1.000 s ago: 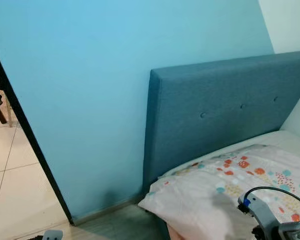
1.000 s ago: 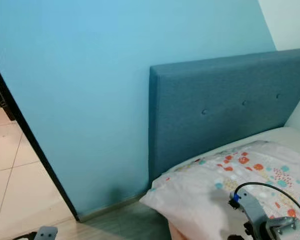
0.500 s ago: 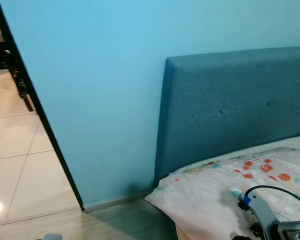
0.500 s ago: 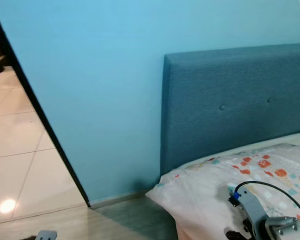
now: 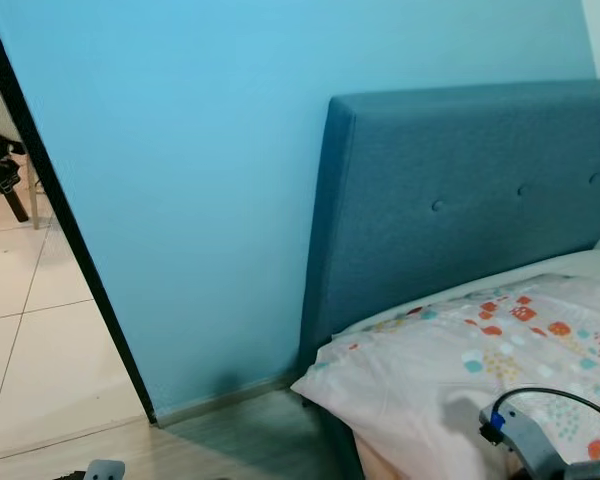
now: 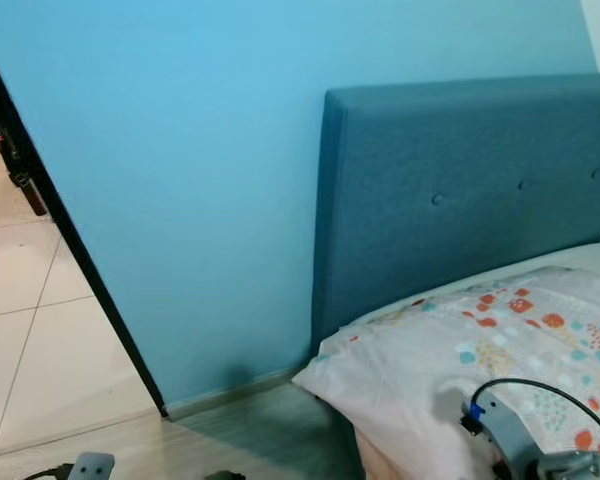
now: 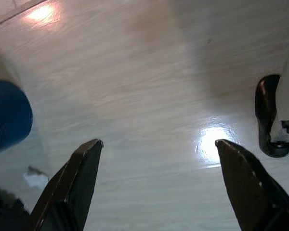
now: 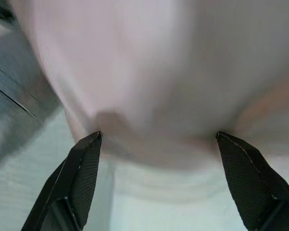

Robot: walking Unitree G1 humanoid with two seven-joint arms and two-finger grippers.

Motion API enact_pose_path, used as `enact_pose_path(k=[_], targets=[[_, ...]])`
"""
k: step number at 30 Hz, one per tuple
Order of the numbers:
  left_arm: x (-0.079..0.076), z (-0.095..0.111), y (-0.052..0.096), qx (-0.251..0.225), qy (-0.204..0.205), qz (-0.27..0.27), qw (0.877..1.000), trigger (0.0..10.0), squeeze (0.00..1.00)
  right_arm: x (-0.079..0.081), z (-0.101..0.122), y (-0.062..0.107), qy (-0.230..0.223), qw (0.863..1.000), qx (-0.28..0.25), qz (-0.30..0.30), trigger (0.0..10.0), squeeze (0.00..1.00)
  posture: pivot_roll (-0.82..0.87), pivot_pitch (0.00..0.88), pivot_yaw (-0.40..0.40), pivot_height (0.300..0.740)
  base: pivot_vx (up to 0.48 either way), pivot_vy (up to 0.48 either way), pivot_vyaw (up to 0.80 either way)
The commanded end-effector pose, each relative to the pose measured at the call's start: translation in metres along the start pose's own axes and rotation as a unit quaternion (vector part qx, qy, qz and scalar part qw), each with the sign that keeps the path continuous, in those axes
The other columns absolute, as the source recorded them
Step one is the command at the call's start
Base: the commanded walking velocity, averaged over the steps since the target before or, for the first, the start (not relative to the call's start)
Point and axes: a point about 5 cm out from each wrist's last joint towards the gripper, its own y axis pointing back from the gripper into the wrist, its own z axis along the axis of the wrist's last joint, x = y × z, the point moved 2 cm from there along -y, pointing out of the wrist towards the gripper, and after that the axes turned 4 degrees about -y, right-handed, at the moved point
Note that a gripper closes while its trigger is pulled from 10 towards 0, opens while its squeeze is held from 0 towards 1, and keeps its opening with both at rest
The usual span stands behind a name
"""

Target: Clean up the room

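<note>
A bed with a blue padded headboard point(image 5: 460, 200) stands against the light blue wall. A pale quilt point(image 5: 450, 380) with orange and teal dots hangs over its near corner. In the head views my right arm point(image 5: 535, 452) sits low over the quilt. My right gripper point(image 8: 159, 134) is open, with pinkish-white fabric point(image 8: 135, 72) close ahead of its fingers. My left gripper point(image 7: 159, 142) is open above the pale wood floor point(image 7: 149, 86), holding nothing. A small crumpled white scrap point(image 7: 36, 178) lies on the floor beside one left finger.
A dark door frame point(image 5: 70, 250) at the left opens onto a tiled floor point(image 5: 30, 340) where dark equipment point(image 5: 2, 170) stands. In the left wrist view there is a round blue object point(image 7: 7, 115) and a black-and-white shape point(image 7: 274, 120) on the floor.
The head camera has swung, shifting the whole scene sideways and back. My right arm sits slightly lower in view. Nothing else has visibly moved.
</note>
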Motion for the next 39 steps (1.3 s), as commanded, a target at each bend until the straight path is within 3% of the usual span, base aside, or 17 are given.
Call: enact_pose_path(k=[1, 5, 11, 13, 18, 22, 26, 34, 39], targets=[[0.001, -0.006, 0.001, 0.010, -0.007, 0.000, 1.000, 10.0, 0.00, -0.006, -0.003, 0.009, -0.010, 1.000, 0.002, -0.012, 10.0, 0.00, 0.04, 0.000, -0.038, 0.575, 0.000, 0.000, 0.00], [0.000, -0.007, 0.001, 0.011, -0.008, -0.001, 1.000, 10.0, 0.00, -0.017, -0.006, 0.030, -0.019, 0.999, 0.003, -0.039, 10.0, 0.00, 0.04, 0.000, -0.036, 0.575, 0.000, 0.000, 0.00], [0.000, -0.008, 0.001, 0.012, -0.009, -0.001, 1.000, 10.0, 0.00, -0.025, -0.011, 0.041, -0.015, 0.998, 0.014, -0.055, 10.0, 0.00, 0.03, 0.000, -0.036, 0.575, 0.000, 0.000, 0.00], [0.000, -0.009, 0.001, 0.012, -0.010, -0.002, 1.000, 10.0, 0.00, -0.019, -0.014, 0.041, -0.001, 0.999, 0.028, -0.042, 10.0, 0.00, 0.03, 0.004, -0.040, 0.575, 0.000, 0.000, 0.00], [-0.003, -0.011, 0.002, 0.014, -0.011, -0.006, 1.000, 10.0, 0.00, 0.007, -0.019, 0.013, 0.022, 0.998, 0.057, -0.001, 10.0, 0.00, 0.03, 0.014, -0.040, 0.575, 0.000, 0.000, 0.00], [-0.003, -0.012, 0.002, 0.013, -0.013, -0.007, 1.000, 10.0, 0.00, -0.004, -0.010, -0.005, 0.014, 0.997, 0.037, -0.064, 10.0, 0.00, 0.04, 0.017, -0.038, 0.575, 0.000, 0.000, 0.00], [-0.002, -0.013, 0.002, 0.014, -0.027, -0.011, 0.999, 10.0, 0.00, -0.018, -0.002, -0.008, 0.016, 0.992, 0.025, -0.123, 10.0, 0.00, 0.05, 0.021, -0.037, 0.575, 0.000, -0.115, 0.00], [-0.001, -0.014, 0.002, 0.015, -0.036, -0.012, 0.999, 10.0, 0.00, -0.023, 0.006, -0.005, 0.021, 0.989, 0.013, -0.146, 10.0, 0.00, 0.04, 0.025, -0.038, 0.575, 0.000, -0.467, 0.00], [0.000, -0.013, 0.002, 0.013, -0.024, -0.005, 1.000, 10.0, 0.00, -0.019, 0.018, -0.012, 0.028, 0.989, 0.004, -0.145, 10.0, 0.00, 0.04, 0.025, -0.041, 0.575, 0.000, 0.000, 0.00]])
